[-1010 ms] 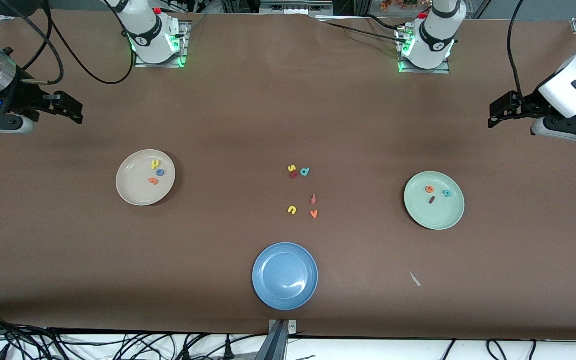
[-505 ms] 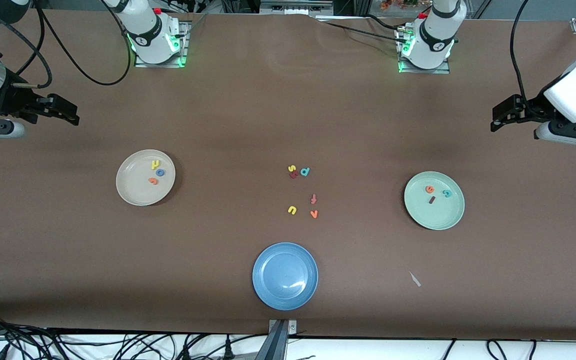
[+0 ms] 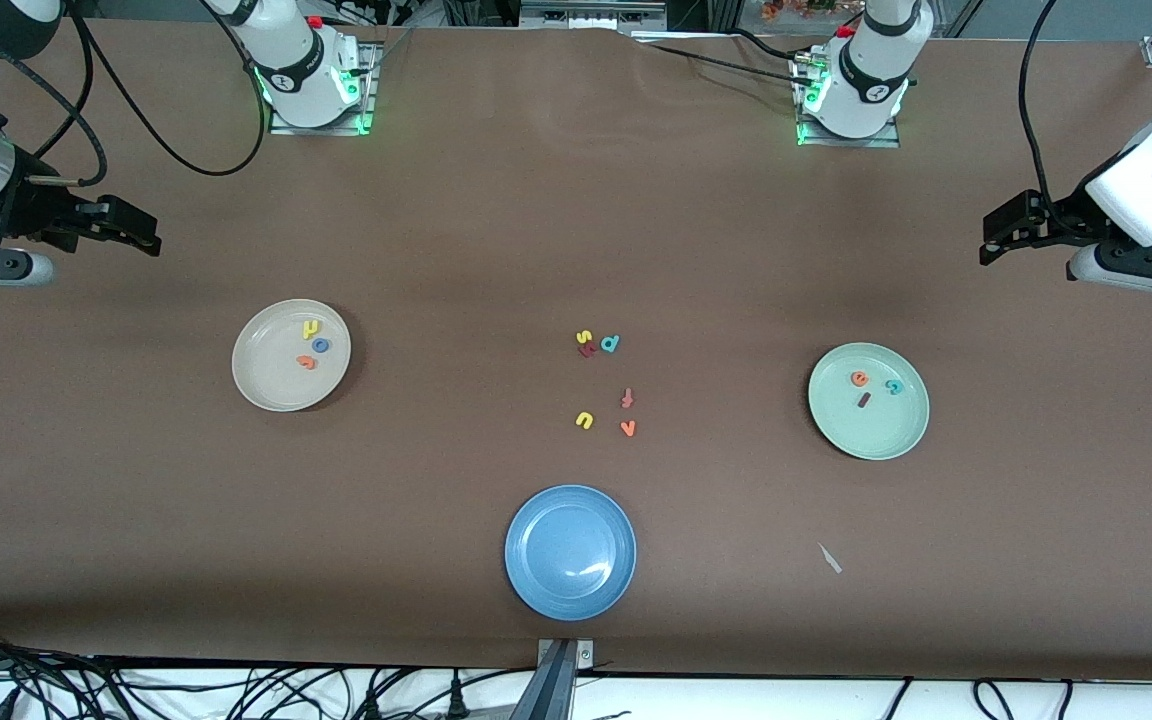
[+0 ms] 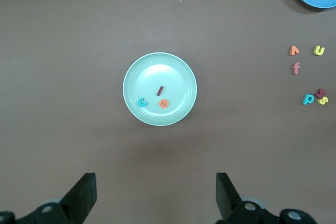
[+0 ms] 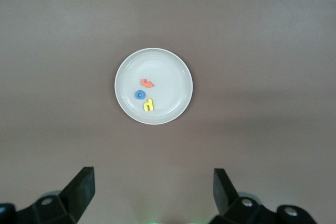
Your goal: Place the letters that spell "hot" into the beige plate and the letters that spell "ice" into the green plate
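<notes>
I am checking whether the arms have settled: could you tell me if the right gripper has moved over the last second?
Yes. The right gripper has drawn slightly toward the right arm's end of the table, away from the beige plate.

The only readable signs are the foam letters themselves. On the beige plate lie a yellow "h", a blue "o" and an orange "t"; on the green plate lie an orange "e", a teal "c" and a dark red "i". Loose on the bench between the plates are a yellow "s" touching a dark red letter too small to read, a teal "d", a pinkish "t", a yellow "u" and an orange "v".
</notes>
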Action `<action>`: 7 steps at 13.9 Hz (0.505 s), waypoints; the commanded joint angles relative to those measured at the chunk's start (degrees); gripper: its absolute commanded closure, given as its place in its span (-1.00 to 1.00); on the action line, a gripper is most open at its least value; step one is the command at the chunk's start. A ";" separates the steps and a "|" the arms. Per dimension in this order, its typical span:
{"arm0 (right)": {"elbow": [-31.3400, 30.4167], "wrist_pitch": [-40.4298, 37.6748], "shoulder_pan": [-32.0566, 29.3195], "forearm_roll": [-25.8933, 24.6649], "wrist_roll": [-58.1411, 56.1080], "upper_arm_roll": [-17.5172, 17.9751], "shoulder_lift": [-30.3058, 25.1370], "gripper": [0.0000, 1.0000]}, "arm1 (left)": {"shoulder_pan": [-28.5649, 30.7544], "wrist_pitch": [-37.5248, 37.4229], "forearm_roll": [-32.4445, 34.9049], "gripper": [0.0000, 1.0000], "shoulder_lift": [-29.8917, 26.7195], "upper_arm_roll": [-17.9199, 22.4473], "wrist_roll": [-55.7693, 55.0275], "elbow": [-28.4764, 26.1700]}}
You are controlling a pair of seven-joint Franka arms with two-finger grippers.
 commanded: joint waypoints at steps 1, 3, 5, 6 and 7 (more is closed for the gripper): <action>2.06 -1.93 -0.29 0.84 -0.26 -0.59 0.71 -1.00 | -0.75 -1.42 0.10 -1.00 1.04 0.53 -0.68 2.21; 2.06 -1.93 -0.29 0.84 -0.26 -0.59 0.71 -1.00 | -1.01 -1.42 0.54 -1.00 1.04 0.53 -0.68 2.21; 2.06 -2.02 -0.29 0.84 -0.52 -0.59 0.71 -1.00 | -0.92 -1.42 0.55 -1.00 1.04 0.53 -0.68 2.30; 2.06 -1.93 -0.29 0.84 -0.70 -0.59 0.71 -1.00 | -0.92 -1.42 0.63 -1.00 1.04 0.53 -0.68 2.30; 2.06 -1.93 -0.29 0.84 -0.62 -0.51 0.71 -1.00 | -1.01 -1.42 0.55 -1.00 1.04 0.53 -0.68 2.21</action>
